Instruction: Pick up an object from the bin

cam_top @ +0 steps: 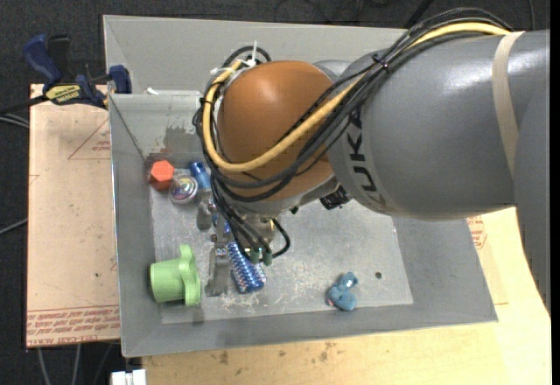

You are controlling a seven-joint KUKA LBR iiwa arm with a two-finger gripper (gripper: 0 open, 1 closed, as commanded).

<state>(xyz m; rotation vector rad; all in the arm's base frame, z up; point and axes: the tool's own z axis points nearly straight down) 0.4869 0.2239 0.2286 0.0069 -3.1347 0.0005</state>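
Toward the lower left of the bin (376, 243), as the camera sees it, a blue ribbed coil (246, 269) is found lying aslant on the grey floor. It is spring-like, with pale turns. The gripper (229, 254) stands low over it, touching its upper end or just beside it. The wrist's cables and the orange cover (267, 125) of the arm (437, 129) crowd the spot, so whether the coil is actually clasped, and whether the gripper is spread or closed, cannot be told.

The step in hand is judged to be the grasp itself: the coil is reached but not yet lifted from the floor. The next move would call for a firm closing across the coil's narrow width, then a straight lift. Care is needed here, since a ribbed, springy thing may be squeezed out sideways.

Just left of the coil a lime-green flanged cylinder (175, 279) is seen, near enough to be nudged.

Farther up the floor three small things are clustered — an orange-red nut-shaped piece (161, 173), a small metallic round piece (182, 192) and a blue piece (199, 174) partly hidden by cables. Well apart to the right, a pale blue lump (343, 292) lies alone.

One of each is counted, six things in all.
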